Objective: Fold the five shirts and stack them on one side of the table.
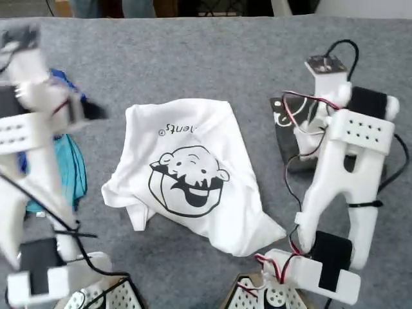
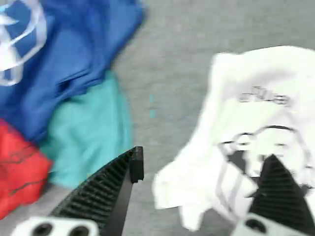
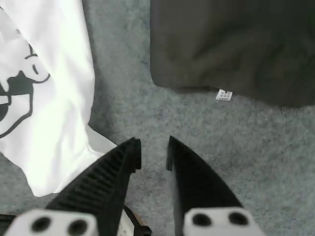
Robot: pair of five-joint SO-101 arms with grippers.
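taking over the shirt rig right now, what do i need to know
Grippers: left gripper open and empty, at the white shirt's edge; right gripper slightly open and empty, above bare table between the white shirt and the dark shirt.
Things: white shirt rumpled mid-table; blue shirt, teal shirt and red shirt heaped by the left arm.
Done: no folded stack visible; the dark shirt's fold cannot be judged.
Left: fold the shirts, probably white first, then stack.
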